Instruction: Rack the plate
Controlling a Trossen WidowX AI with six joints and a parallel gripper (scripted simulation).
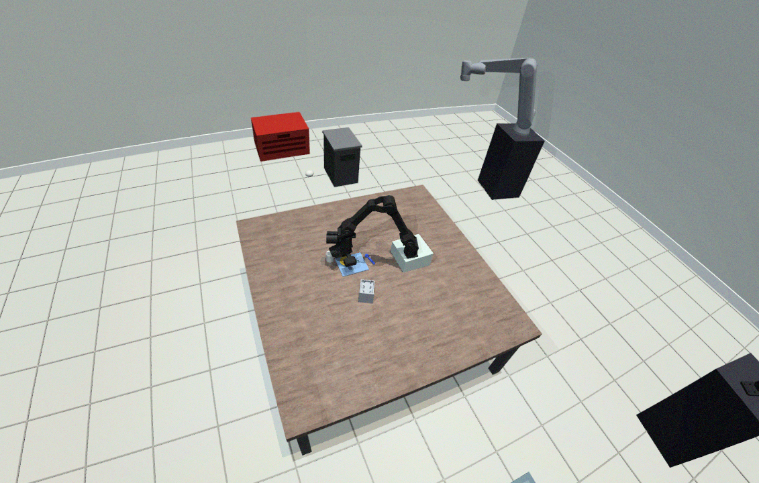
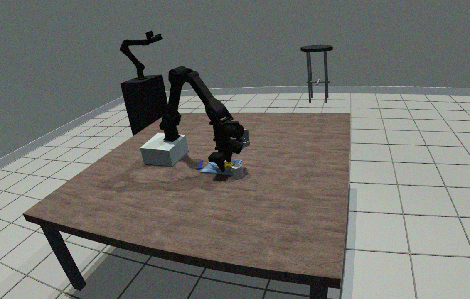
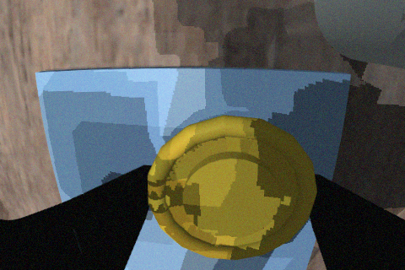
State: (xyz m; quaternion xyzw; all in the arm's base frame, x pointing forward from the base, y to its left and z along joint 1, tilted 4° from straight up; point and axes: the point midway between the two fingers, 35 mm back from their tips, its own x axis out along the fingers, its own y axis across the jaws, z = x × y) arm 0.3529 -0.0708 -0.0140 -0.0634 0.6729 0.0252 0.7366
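Plate (image 1: pixel 341 261) (image 2: pixel 227 165) (image 3: pixel 232 190), round and yellow, sat between the two fingers of my claw (image 1: pixel 344 259) (image 2: pixel 226 165) (image 3: pixel 231 181), which stood fairly wide, closed on its opposite rims; its broad face was turned up toward my wrist, over the blue mat (image 1: pixel 356 267) (image 2: pixel 210 169) (image 3: pixel 97 93), though I could not tell whether it touched the cloth. Seen from the top view, plate and mat lay nearer the far-left corner of the tabletop (image 1: pixel 430 330) (image 2: pixel 284 204) than the near-right one; a grey cup (image 1: pixel 329 257) (image 2: pixel 237 171) (image 3: pixel 363 13) stood upright just beside the mat, on the side toward the left edge; a small blue utensil (image 1: pixel 370 259) (image 2: pixel 199 165) lay near the mat's other side, toward the right edge; farther that way was the pale box (image 1: pixel 421 261) (image 2: pixel 154 156) my arm stood on. As for the dish rack (image 1: pixel 367 296) (image 2: pixel 246 138), it stood apart from the plate, closer to the near edge, and the plate was in none of its slots.
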